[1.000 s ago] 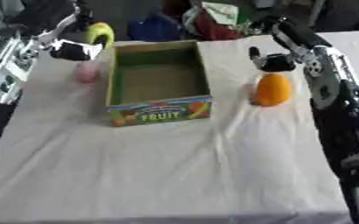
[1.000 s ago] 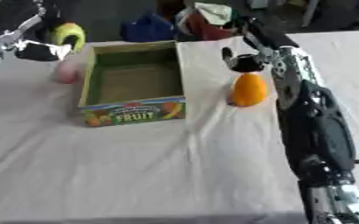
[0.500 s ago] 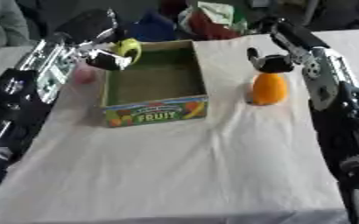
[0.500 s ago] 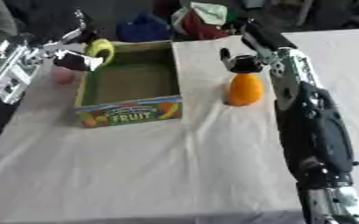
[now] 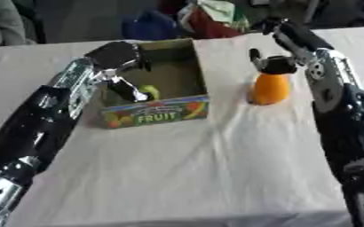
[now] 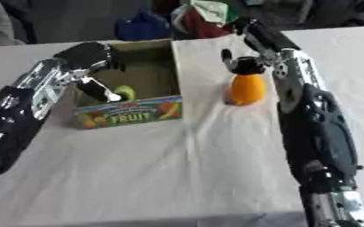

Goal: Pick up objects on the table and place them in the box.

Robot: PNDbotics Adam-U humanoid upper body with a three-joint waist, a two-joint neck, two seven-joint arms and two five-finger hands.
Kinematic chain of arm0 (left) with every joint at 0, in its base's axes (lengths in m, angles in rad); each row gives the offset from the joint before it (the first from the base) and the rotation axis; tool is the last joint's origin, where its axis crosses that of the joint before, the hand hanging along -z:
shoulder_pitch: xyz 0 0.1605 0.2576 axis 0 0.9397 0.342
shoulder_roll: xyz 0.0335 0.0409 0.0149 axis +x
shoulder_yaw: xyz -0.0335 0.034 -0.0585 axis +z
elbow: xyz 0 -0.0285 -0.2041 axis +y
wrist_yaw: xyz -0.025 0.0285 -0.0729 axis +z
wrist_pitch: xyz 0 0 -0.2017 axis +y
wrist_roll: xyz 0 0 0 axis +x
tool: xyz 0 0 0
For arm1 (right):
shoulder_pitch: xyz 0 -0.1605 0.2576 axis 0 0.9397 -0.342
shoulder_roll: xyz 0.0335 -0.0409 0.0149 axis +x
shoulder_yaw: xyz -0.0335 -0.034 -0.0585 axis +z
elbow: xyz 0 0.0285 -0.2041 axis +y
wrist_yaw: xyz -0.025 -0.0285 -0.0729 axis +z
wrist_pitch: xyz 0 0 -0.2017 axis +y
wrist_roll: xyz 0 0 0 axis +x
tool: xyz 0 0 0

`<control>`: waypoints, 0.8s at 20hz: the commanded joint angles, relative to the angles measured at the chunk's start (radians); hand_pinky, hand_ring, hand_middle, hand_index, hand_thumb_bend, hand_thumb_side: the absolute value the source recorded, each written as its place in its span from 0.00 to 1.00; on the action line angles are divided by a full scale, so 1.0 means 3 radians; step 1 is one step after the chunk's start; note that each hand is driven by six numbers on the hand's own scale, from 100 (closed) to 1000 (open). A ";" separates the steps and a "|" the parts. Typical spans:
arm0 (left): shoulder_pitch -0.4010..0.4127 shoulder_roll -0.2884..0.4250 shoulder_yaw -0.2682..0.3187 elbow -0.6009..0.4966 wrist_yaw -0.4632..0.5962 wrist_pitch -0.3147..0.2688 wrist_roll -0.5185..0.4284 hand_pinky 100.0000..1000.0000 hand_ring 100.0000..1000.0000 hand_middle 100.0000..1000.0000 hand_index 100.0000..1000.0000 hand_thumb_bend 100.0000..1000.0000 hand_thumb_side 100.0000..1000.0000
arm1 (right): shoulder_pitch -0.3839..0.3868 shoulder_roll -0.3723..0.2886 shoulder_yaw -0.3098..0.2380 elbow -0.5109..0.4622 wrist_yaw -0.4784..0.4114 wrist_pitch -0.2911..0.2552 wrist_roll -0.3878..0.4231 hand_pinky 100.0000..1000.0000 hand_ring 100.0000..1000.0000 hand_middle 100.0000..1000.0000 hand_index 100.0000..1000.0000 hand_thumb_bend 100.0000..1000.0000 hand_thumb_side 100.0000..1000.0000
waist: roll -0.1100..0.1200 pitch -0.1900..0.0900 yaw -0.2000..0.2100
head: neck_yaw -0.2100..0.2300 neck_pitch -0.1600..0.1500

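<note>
Left eye view: inside the fruit box [image 5: 158, 114] on the bench [image 5: 185, 173], the left hand's curled fingers are by a yellow-green fruit [image 5: 151, 92]. Beyond, the right hand [image 5: 267, 65] curls over a smooth, rigid-looking orange fruit [image 5: 270, 88]; grip its wide middle.

So a second ago the left hand [image 5: 121, 66] was way out past the left wall of the cardboard fruit box with the green inside [image 5: 187, 66], holding the small round yellow-green fruit [image 6: 125, 92] up in the air. Half a second ago it was right over the box's left rim. Now the arm's swung in and the hand is down inside the box, with the fruit low by the front wall, fingers curled by it. Whether it's let go yet, can't tell.
</note>
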 commanded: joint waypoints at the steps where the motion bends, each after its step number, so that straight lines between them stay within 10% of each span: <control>1: -0.0056 0.0090 0.0023 -0.0081 -0.0003 -0.0003 -0.0086 0.67 0.63 0.64 0.78 0.86 0.50 | -0.0059 -0.0018 0.0001 -0.0088 -0.0023 -0.0006 0.0007 0.73 0.78 0.79 0.86 0.00 0.15 | -0.0002 -0.0050 -0.0001 | 0.0005 0.0019; 16: 0.0016 0.0749 0.0414 -0.0758 0.0350 0.0646 0.0167 0.68 0.64 0.65 0.78 0.78 0.52 | -0.0044 -0.0046 -0.0015 -0.0090 -0.0020 0.0007 0.0011 0.73 0.78 0.79 0.86 0.00 0.16 | 0.0006 -0.0064 0.0030 | -0.0041 0.0019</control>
